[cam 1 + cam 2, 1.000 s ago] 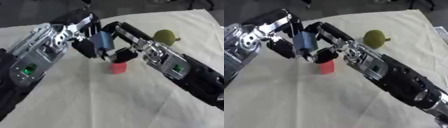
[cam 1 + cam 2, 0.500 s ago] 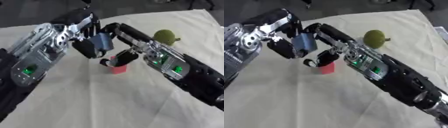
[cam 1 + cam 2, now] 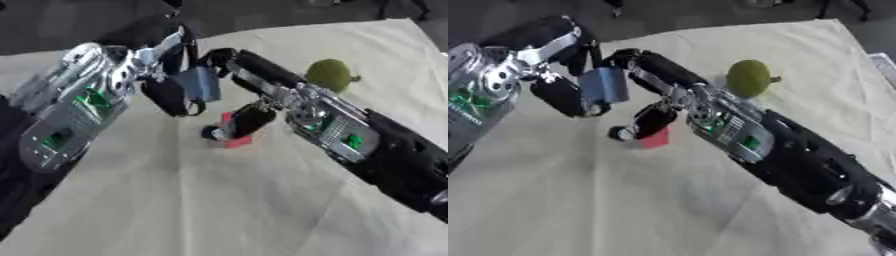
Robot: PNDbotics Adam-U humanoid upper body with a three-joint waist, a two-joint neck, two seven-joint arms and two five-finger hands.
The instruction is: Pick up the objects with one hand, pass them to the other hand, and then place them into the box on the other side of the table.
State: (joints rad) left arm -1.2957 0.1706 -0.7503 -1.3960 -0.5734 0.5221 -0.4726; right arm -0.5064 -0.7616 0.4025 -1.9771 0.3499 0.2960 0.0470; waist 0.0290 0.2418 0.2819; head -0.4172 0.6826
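black and silver, the left hand [image 3: 171, 90] comes in from the left of the view and is raised above the table, its fingers and thumb curled round a small blue block [image 3: 199, 84] that it holds clear of the cloth. the right hand [image 3: 249, 107] reaches in from the lower right and meets it at the middle of the table: its upper fingers [image 3: 636, 59] lie along the top right edge of the blue block, touching or very nearly touching it, while its thumb [image 3: 234, 125] hangs down and apart from them, so the hand stands spread and grasps nothing that can be seen. the thumb tip sits directly in front of a red block [image 3: 234, 141] that rests on the cloth below both hands; whether the thumb touches the red block cannot be told. a green round fruit [image 3: 749, 78] with a short stem lies on the cloth beyond the right forearm, well apart from the two blocks. the table is covered by a cream cloth [image 3: 201, 200], creased in places, with a dark floor past its far edge.
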